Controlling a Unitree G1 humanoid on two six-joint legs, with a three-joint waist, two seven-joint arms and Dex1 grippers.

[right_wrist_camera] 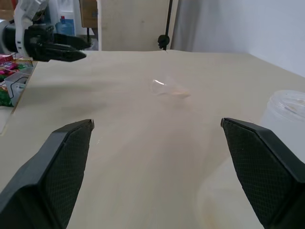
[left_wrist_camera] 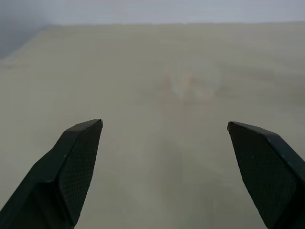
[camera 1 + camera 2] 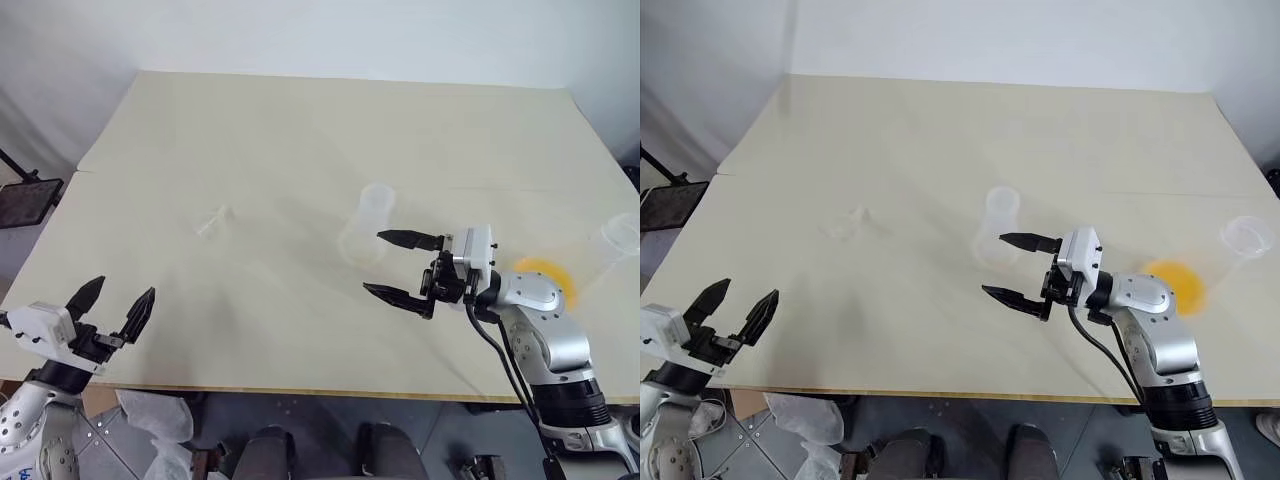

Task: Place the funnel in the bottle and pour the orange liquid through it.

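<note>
The funnel [image 3: 213, 222], small and clear, lies on its side on the left half of the table and shows faintly ahead of my left gripper [image 2: 164, 125]. The bottle [image 3: 365, 235], a clear flask with a narrow neck, stands near the table's middle. My right gripper [image 3: 373, 262] is open and empty just in front of the bottle, pointing left, fingers apart from the glass. The orange liquid [image 3: 545, 275] shows as a bright disc in clear glass behind my right wrist. My left gripper [image 3: 124, 287] is open and empty at the near left edge, well short of the funnel.
A clear cup-like round thing [image 3: 620, 236] stands near the table's right edge. The pale table [image 3: 300, 130] stretches far back. A black stand [image 3: 25, 195] is on the floor beyond the left edge.
</note>
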